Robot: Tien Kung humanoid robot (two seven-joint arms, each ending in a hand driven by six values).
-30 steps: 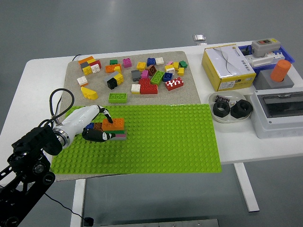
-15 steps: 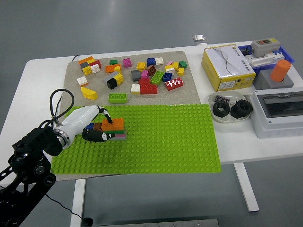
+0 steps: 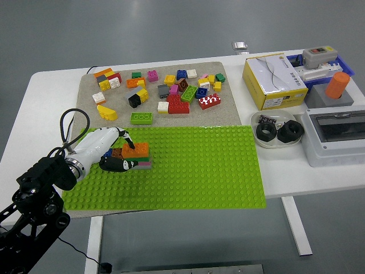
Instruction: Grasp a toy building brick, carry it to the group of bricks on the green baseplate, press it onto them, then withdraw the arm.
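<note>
orange brick on the little stack

orange brick (image 3: 136, 149) sits on top of a small stack of bricks (image 3: 132, 160) at the left side of the green baseplate (image 3: 194, 171). the left robot hand (image 3: 117, 149) is curled round it, one finger on top of the brick and the thumb low by the stack's front side. loose bricks (image 3: 171, 91) in many colours lie on the grey mat (image 3: 91, 94) behind the baseplate, well apart from the hand. a yellow box (image 3: 274, 80) stands on the white table (image 3: 45, 103) at the right.
</note>
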